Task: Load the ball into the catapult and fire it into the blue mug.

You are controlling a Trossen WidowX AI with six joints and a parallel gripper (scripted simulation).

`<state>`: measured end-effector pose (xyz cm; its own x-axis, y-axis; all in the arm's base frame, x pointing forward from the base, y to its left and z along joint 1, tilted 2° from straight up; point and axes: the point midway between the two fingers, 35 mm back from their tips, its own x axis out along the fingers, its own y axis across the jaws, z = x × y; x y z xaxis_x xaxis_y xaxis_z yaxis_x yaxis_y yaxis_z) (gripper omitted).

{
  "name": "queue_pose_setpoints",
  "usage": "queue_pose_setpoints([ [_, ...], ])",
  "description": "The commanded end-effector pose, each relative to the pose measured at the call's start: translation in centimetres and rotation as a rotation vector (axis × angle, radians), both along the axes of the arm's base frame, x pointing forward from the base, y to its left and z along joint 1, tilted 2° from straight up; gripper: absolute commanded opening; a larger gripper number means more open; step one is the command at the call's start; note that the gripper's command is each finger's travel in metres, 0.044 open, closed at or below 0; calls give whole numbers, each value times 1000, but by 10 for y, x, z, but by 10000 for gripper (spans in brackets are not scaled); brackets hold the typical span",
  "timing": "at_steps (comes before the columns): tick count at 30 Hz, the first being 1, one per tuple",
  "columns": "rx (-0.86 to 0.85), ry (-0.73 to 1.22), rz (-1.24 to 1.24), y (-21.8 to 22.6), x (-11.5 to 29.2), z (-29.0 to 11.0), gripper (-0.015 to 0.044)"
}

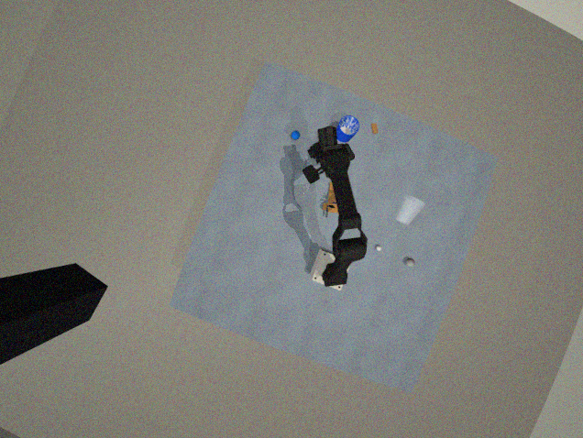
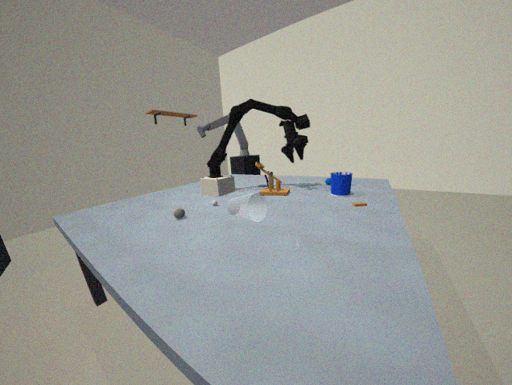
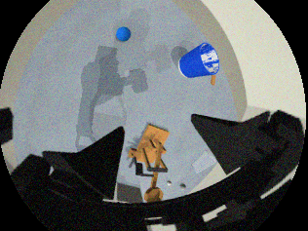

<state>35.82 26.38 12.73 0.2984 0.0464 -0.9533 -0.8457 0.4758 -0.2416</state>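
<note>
- One small blue ball (image 1: 295, 135) lies on the surface (image 2: 256, 289), left of the blue mug (image 2: 340, 184).
- Wooden catapult (image 2: 273, 184) stands near the arm's base.
- Clear cup (image 2: 248, 206) lies tipped over; mug's contents unclear.
- Gripper (image 2: 295, 154) hangs spread, holding nothing.

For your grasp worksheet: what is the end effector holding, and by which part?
Nothing. The black end effector hangs open above the pale blue table.

The top view looks straight down from high over the table (image 1: 236, 282). The exterior view faces it low from a far corner. The wrist view looks down nearby. All share the mug (image 1: 347, 127).
</note>
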Motion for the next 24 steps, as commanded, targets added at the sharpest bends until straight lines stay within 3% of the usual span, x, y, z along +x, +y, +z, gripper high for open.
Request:
queue_pose_setpoints([
  [1,94,-41,-64,-4,24,16,440],
  [24,607,-280,-354,-45,140,123,440],
])
